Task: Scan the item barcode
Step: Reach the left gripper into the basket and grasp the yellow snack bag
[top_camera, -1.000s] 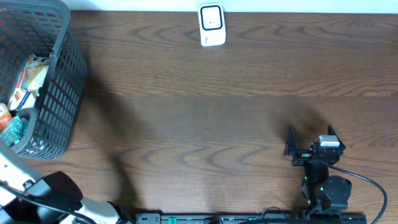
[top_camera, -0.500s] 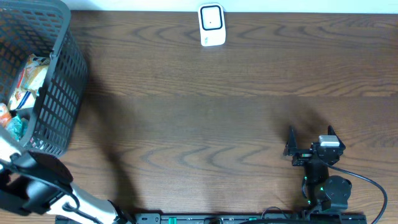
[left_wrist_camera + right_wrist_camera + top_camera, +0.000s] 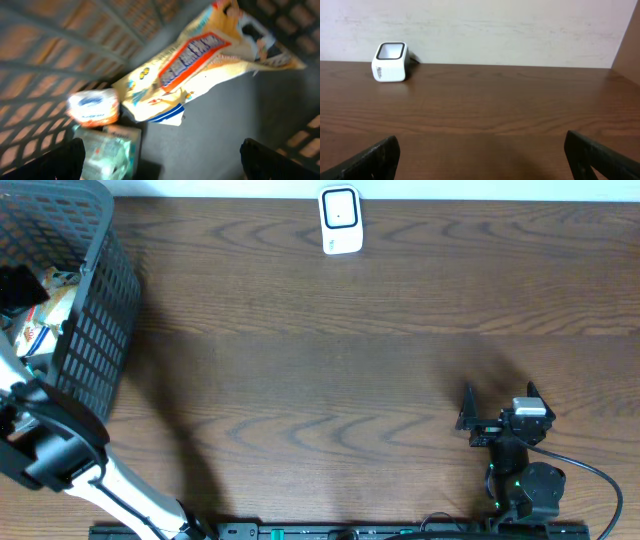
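Left gripper is wide open w/ nothing in it. Only the two dark fingertips show, in the bottom corners of the wrist cam, and there's a green pack and blurry basket floor in view between them. It's hanging inside the basket at the table's left edge, looking down at the contents.

Right under it, a bit toward the top of the wrist view, is a yellow bag w/ an orange/red label, lying flat-ish and crumpled. Just beside its lower-left end is a small white and orange tub, and below that a green pack. The three look bunched together, prob touching, but the pic is too smeared to be sure. Can't spot a barcode on any of them from here.

Right gripper is also spread open and empty, parked low near the front right of the table, pointing at the far wall. Nothing near it.

Scanner is the little white box at the back edge, middle-ish, well apart from both arms and from the basket. Right cam sees it off to its left.

Progress imo: barely started. Nothing is picked or lifted, and nothing is anywhere near the scanner. Left to do: close on an item (the bag looks like the easiest grab, but that's a guess), get it out of the basket, carry it across to the scanner and turn the barcode side to the window.
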